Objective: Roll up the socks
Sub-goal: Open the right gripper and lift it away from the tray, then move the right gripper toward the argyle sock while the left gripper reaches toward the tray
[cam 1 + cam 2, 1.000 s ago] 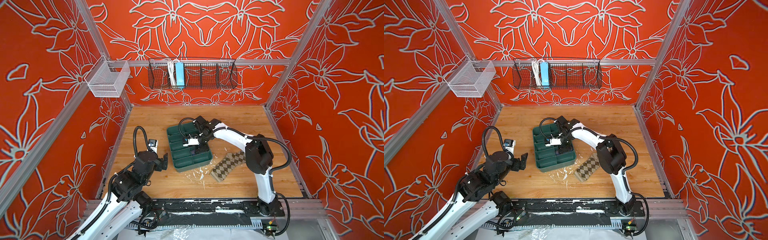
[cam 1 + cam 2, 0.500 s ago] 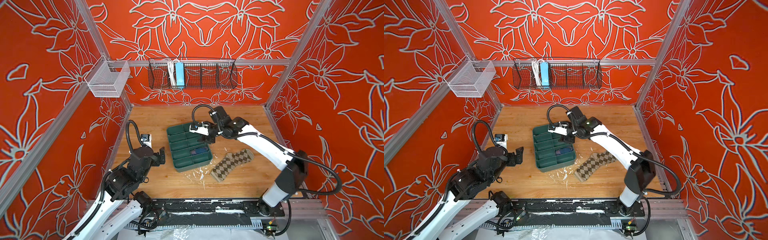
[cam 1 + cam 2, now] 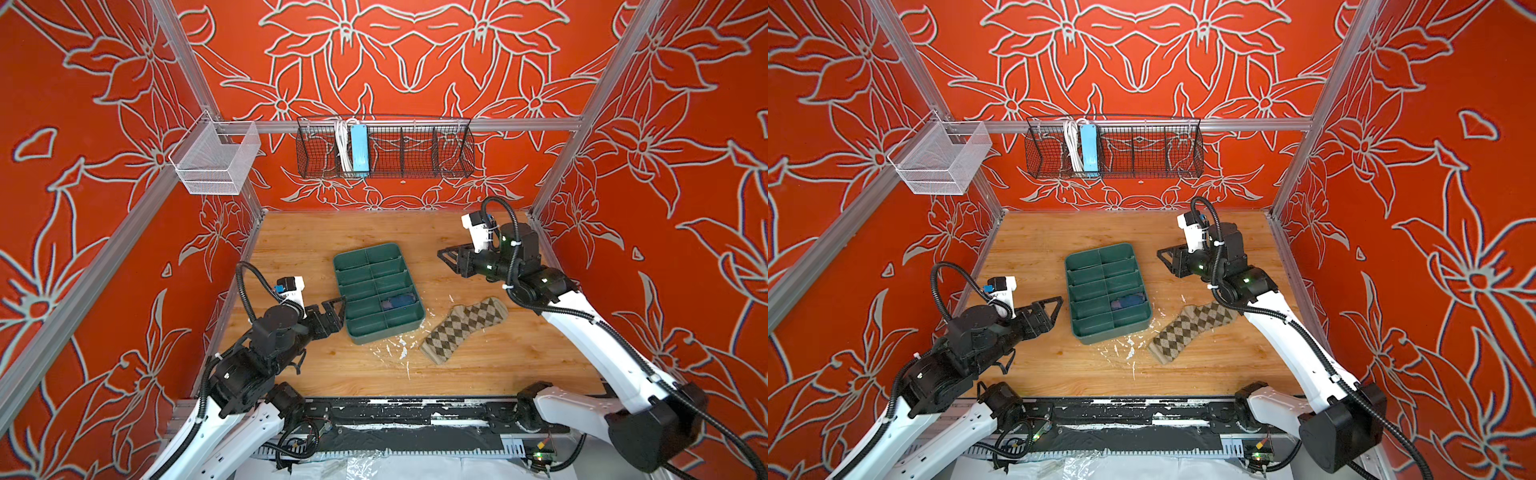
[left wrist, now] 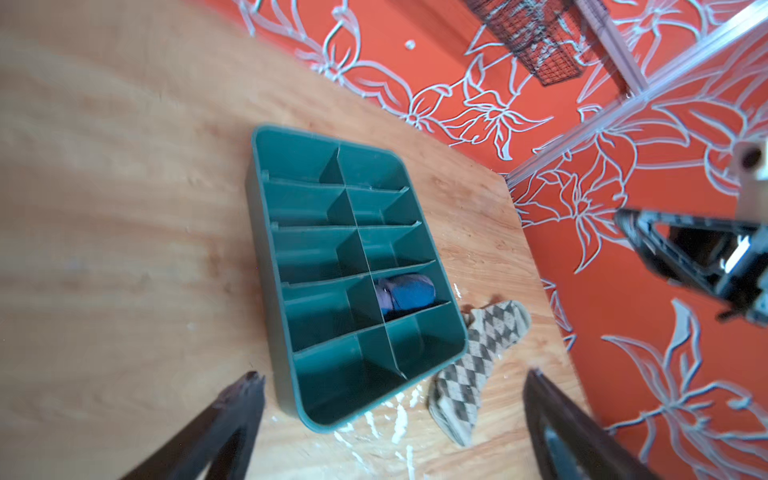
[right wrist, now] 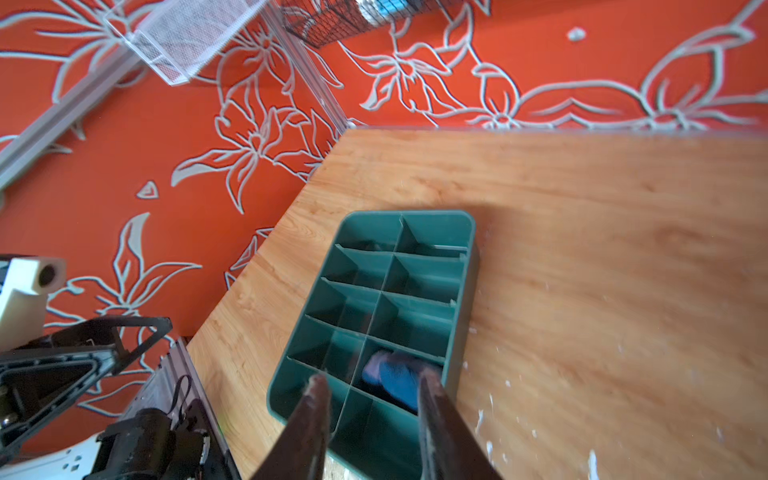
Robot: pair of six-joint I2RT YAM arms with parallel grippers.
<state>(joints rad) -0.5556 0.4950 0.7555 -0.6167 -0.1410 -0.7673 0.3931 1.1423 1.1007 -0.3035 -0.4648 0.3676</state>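
**Item 1, purple sock** [image 3: 398,302] [image 3: 1128,302]: rolled into a bundle, blue part showing. Sits in the green tray [image 3: 386,332] [image 3: 1108,330], right column, 2nd compartment from near end. Seen in the left wrist view [image 4: 405,293] and, blurred, in the right wrist view [image 5: 395,376].

**Item 2, argyle sock** [image 3: 463,328] [image 3: 1192,330]: flat and unrolled on the wood table [image 3: 299,245], just right of the tray's near-right corner. It lies diagonal, one end toward the table's near edge. Whether it touches the tray wall: can't tell.

**Item 3, left gripper** [image 3: 332,309] [image 3: 1054,305]: jaws wide apart, empty. Held just left of the tray's near half, fingers pointing right at it. Both socks lie beyond the tips, w/ the tray between. The left arm is folded low at the near-left corner, wrist roughly level. In the wrist view [image 4: 392,376] it looks down over the tray.

**Item 4, right gripper** [image 3: 445,258] [image 3: 1163,255]: jaws part-way apart w/ a narrow gap, nothing between them [image 5: 372,376]. Raised off the table, right of the tray's far half, fingers pointing left. Well apart from both socks; the argyle sock lies nearer the base, under the forearm's line. The right arm reaches up from the near-right base, elbow bent.
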